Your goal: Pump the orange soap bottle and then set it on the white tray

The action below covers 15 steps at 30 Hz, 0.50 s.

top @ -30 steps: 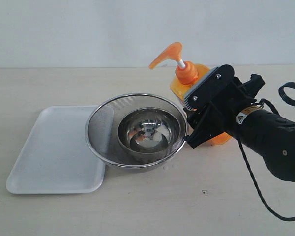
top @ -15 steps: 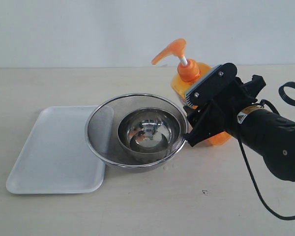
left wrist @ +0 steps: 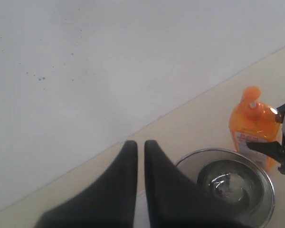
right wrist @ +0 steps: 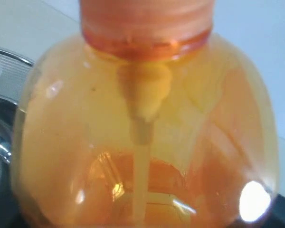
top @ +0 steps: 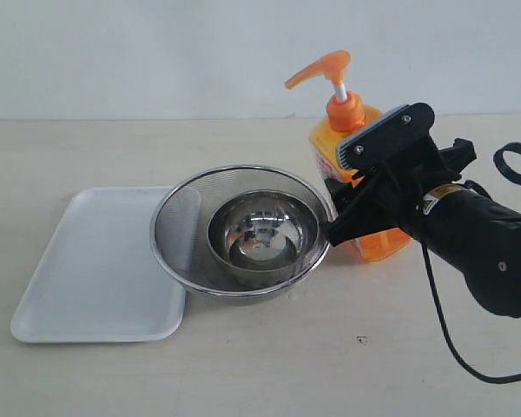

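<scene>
**Exterior view.** The soap bottle [top: 332,139] stands right of centre, close to upright. A second ago it leaned hard toward the left of the frame. Its pump head [top: 319,68] now sits higher and further right. The right pincer [top: 337,196] is clamped across the bottle's body, one finger over the shoulder and the other low beside the label (the jaws stand wide because the bottle is wide). I cannot tell whether the bottle's base rests on the table [top: 269,365]. The tray [top: 87,261] lies at lower left, unmoved and well apart from the bottle. The strainer [top: 178,226] sits between them, its rim overlapping the tray's right edge. A steel bowl [top: 262,234] rests inside the strainer.

**Left wrist view.** The left pincer [left wrist: 140,143] shows at bottom centre. Its two dark fingers are drawn almost together with only a thin slit between them, and nothing is in them. Behind it is the pale wall [left wrist: 109,57]. The bottle, strainer and bowl are small at the right edge, with a bit of the other pincer's finger against the bottle. Only this view shows the left pincer.

**Right wrist view.** The bottle fills the frame. The tube inside it shows through the orange plastic, which no other view gives. The strainer's rim shows at the left edge. The grip itself can be read best from the exterior view.
</scene>
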Each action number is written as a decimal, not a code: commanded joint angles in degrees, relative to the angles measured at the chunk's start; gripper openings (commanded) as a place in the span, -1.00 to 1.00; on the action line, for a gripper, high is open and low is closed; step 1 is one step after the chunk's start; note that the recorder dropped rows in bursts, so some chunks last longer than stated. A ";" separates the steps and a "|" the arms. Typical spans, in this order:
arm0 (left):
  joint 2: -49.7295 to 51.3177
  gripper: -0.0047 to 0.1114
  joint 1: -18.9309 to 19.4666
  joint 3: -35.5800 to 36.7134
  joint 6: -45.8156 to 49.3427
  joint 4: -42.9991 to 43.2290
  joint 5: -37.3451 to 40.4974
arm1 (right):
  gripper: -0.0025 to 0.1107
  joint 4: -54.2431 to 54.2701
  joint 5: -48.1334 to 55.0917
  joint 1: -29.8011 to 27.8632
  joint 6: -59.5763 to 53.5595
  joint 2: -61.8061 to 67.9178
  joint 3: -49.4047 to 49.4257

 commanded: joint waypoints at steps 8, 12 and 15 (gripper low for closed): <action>-11.04 -0.84 -0.03 9.14 -10.71 7.71 1.29 | -0.96 3.73 6.04 0.17 2.72 0.74 0.88; -13.76 -0.84 -0.03 11.67 -12.94 9.33 2.00 | -0.96 3.84 6.04 0.17 3.17 0.74 0.88; -15.56 -0.84 -0.03 13.45 -14.62 10.22 2.48 | -0.96 4.13 6.04 0.17 4.30 0.74 0.88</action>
